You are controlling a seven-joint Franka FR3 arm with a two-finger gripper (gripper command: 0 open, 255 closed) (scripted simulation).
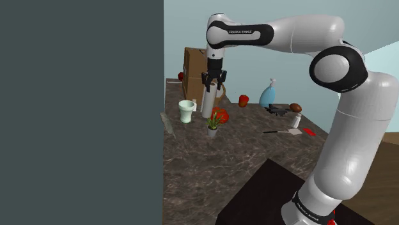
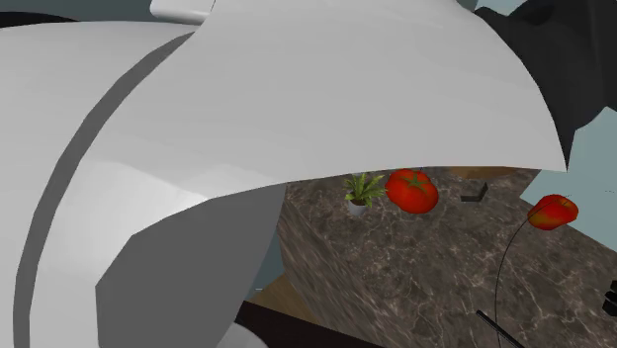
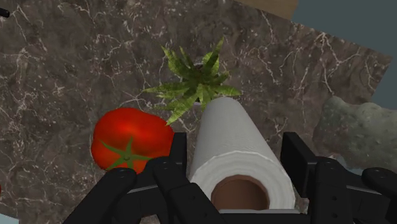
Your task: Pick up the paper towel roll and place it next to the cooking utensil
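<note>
The white paper towel roll (image 1: 210, 102) is held in my gripper, just above the dark marble counter (image 1: 211, 166). My gripper (image 1: 214, 80) holds it by its top. In the wrist view my gripper (image 3: 235, 151) has a black finger pressed on each side of the roll (image 3: 232, 143), whose brown core faces the camera. The cooking utensil (image 1: 281, 131), a thin dark handle with a white blade, lies flat toward the shoulder view's right, well apart from the roll.
A tomato (image 3: 130, 143) and a small potted plant (image 3: 197, 79) sit right beside the roll. A white cup (image 1: 187, 110), a cardboard box (image 1: 195, 64), a second tomato (image 1: 243, 100) and a blue spray bottle (image 1: 268, 94) ring the area. A dark wall (image 1: 80, 108) bounds the left.
</note>
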